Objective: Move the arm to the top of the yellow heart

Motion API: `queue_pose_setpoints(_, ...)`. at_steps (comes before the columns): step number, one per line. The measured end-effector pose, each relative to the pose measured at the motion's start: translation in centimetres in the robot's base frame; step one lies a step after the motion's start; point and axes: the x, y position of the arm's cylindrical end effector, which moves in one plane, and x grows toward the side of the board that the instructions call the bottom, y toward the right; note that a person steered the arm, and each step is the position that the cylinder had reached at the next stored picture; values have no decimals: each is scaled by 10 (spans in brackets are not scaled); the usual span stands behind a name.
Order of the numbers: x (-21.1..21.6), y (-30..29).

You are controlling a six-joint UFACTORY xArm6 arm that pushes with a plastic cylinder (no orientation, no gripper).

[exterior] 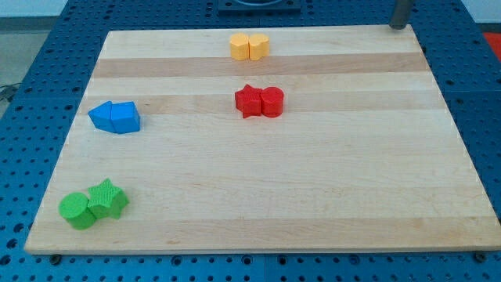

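Note:
Two yellow blocks touch side by side near the middle of the board's top edge. The right one looks like the yellow heart [259, 45], and the left one is a yellow pentagon-like block [239, 47]; their shapes are hard to tell apart. My tip [399, 27] shows as a grey rod end at the board's top right corner. It is far to the right of the yellow pair and touches no block.
A red star [248, 100] touches a red cylinder [272, 102] below the yellow pair. Two blue blocks [114, 117] sit joined at the left. A green cylinder [76, 210] and a green star [107, 199] sit at the bottom left of the wooden board [313, 196].

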Motion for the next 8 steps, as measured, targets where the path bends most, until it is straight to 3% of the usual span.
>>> queue_pose_setpoints(2, 0, -1)
queue_pose_setpoints(4, 1, -81)
queue_pose_setpoints(5, 1, -84)
queue_pose_setpoints(7, 2, -158)
queue_pose_setpoints(8, 2, -159)
